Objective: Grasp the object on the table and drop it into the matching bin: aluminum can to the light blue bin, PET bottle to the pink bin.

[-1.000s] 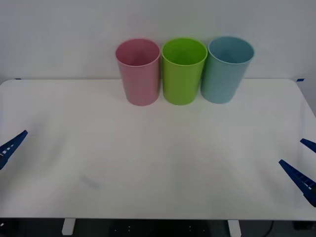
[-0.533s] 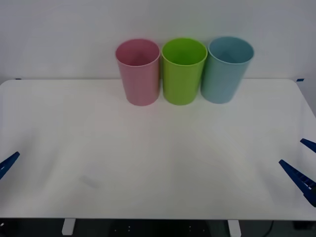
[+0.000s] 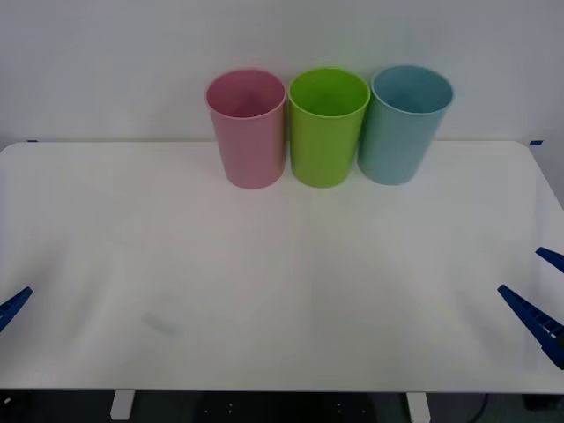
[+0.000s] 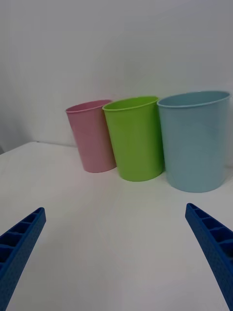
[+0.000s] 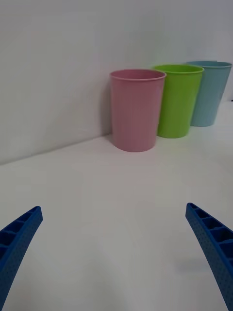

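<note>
Your table (image 3: pixel 282 291): pink bin (image 3: pixel 248 128), green bin (image 3: pixel 327 126) and light blue bin (image 3: pixel 404 123) upright in a touching row along its far edge. Your left gripper (image 5: pixel 116 257) sits at the near left edge, right gripper (image 4: pixel 116 257) at the near right; both have fingers spread wide, holding nothing.

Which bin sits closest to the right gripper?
The light blue bin, at the robot's right end of the row; the green bin and pink bin stand farther left.
</note>
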Robot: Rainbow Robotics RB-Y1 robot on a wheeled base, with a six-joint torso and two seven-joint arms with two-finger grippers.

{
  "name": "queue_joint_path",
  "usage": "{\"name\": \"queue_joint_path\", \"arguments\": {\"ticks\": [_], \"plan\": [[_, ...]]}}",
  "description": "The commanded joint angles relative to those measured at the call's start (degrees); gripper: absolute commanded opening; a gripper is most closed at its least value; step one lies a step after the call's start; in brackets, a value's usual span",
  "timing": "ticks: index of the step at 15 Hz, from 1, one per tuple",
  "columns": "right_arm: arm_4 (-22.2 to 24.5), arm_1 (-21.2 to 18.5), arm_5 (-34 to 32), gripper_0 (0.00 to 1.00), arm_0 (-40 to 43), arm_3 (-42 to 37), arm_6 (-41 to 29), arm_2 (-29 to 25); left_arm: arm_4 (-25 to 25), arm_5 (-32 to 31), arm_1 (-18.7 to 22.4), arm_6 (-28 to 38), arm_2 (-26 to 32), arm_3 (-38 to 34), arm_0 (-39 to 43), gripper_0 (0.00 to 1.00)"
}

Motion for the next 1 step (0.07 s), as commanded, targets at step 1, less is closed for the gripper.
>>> {"name": "queue_joint_path", "arguments": {"ticks": [1], "plan": [[0.0, 0.0, 0.0, 1.0, 0.0, 0.0, 0.0, 0.0, 0.0, 0.0, 0.0, 0.0, 0.0, 0.0, 0.0, 1.0]]}}
